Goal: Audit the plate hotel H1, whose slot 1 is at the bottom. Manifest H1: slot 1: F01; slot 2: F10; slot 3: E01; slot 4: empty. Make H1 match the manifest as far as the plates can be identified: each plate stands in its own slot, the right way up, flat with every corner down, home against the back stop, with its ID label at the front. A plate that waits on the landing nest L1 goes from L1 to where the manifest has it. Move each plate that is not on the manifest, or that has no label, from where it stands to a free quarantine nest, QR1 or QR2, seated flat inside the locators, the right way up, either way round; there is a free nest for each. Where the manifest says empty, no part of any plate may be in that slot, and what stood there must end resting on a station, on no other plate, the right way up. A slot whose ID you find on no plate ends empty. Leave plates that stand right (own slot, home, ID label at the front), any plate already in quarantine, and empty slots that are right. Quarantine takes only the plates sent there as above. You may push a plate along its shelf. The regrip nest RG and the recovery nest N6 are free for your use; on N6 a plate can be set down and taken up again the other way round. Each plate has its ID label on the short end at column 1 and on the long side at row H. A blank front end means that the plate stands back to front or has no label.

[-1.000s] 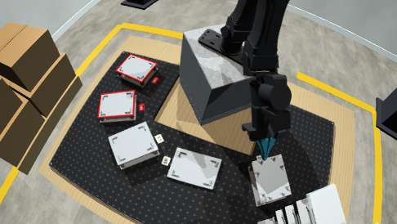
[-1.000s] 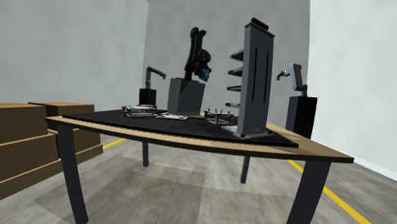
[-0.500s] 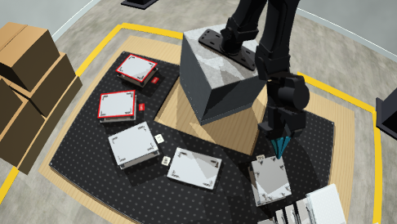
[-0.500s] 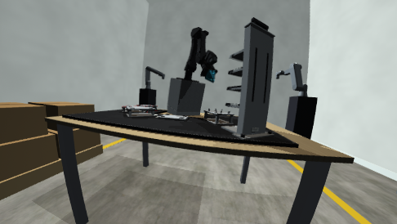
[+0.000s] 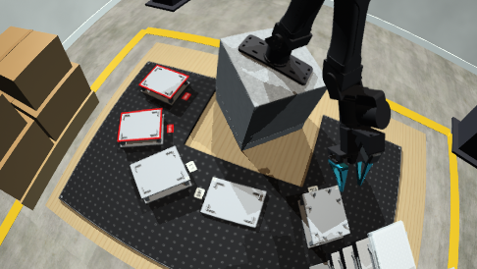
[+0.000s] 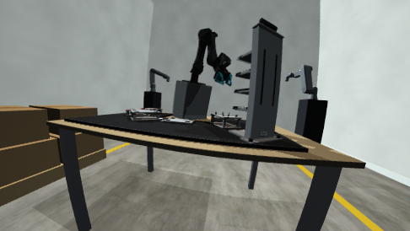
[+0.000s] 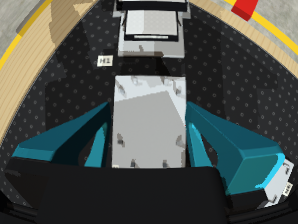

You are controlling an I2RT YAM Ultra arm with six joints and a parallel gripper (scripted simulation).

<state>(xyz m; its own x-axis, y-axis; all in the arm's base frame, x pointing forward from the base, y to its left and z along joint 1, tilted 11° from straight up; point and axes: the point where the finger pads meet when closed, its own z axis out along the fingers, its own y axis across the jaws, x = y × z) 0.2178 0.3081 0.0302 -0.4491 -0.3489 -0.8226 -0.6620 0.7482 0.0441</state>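
The gripper (image 5: pixel 352 173) hangs above the black mat (image 5: pixel 275 231) with its teal fingers (image 5: pixel 341 173) parted about halfway, holding and touching nothing. Just below it sits a grey nest (image 5: pixel 324 216) with corner locators and a small tag (image 5: pixel 312 188), its writing too small to read. The plate hotel (image 6: pixel 265 80) stands upright beside that nest.

A tan wooden table top (image 5: pixel 417 147) carries a black perforated mat (image 5: pixel 98 196) and, at its centre, a grey cube pedestal (image 5: pixel 265 105). On the mat, two red-rimmed square nests (image 5: pixel 164 82) (image 5: pixel 140 126) sit at ten o'clock and nine o'clock from the pedestal. Two grey-topped nests (image 5: pixel 160 173) (image 5: pixel 234 201) lie at seven and six, another (image 5: pixel 324 215) at five beside the tall dark grey plate hotel (image 6: pixel 265 80).
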